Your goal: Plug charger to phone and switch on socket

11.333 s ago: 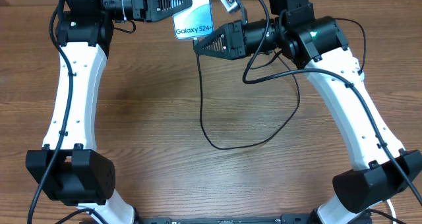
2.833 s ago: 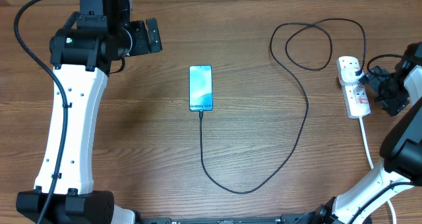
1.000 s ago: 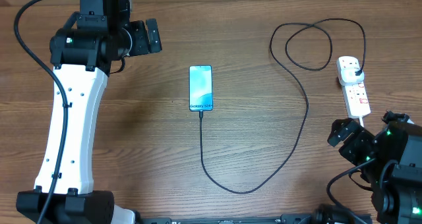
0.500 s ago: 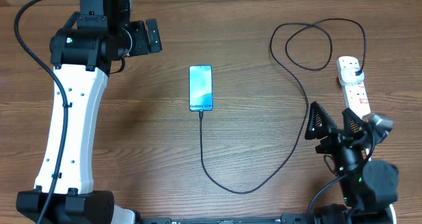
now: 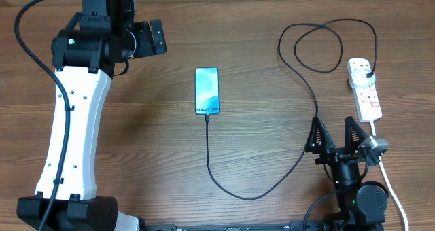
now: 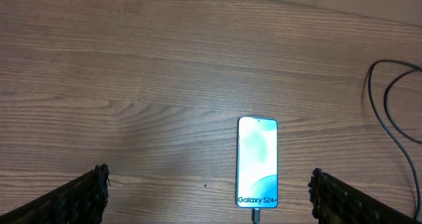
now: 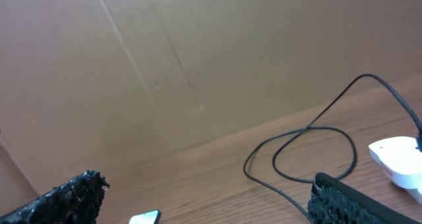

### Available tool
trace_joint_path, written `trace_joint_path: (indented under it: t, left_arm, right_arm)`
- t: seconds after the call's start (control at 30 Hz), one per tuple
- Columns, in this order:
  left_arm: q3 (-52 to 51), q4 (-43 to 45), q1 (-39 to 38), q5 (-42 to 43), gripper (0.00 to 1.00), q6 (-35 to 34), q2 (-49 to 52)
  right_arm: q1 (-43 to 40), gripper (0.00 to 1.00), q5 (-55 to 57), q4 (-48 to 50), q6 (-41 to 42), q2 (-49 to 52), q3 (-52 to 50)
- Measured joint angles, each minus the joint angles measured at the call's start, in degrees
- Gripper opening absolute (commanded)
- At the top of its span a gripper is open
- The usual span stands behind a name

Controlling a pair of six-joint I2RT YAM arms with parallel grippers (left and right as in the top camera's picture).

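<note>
On the wooden surface (image 5: 149, 149) we see the phone (image 5: 207, 90), charger (image 5: 299, 163) plugged at its 6 o'clock end, socket (image 5: 364, 90) at 3 o'clock, left pincer (image 5: 158, 37) and right pincer (image 5: 335, 132) both spread wide.

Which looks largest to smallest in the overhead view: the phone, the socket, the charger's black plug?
1. socket, by a little: longer than the phone but narrower, so nearly alike
2. phone
3. charger's black plug, clearly smallest

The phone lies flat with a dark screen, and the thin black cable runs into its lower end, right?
Not quite: the phone has a lit screen reading Galaxy S24, as the overhead view shows. The black cable does run into its lower end.
</note>
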Motion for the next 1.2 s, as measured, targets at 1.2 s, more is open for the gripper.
trace_joint_path:
  t: [1.2]
  left_arm:
    - [0.0,0.0,0.0,0.0,1.0,0.0,0.0]
  right_arm:
    - [0.0,1.0,1.3,-4.7,-26.8,-0.2,-3.1]
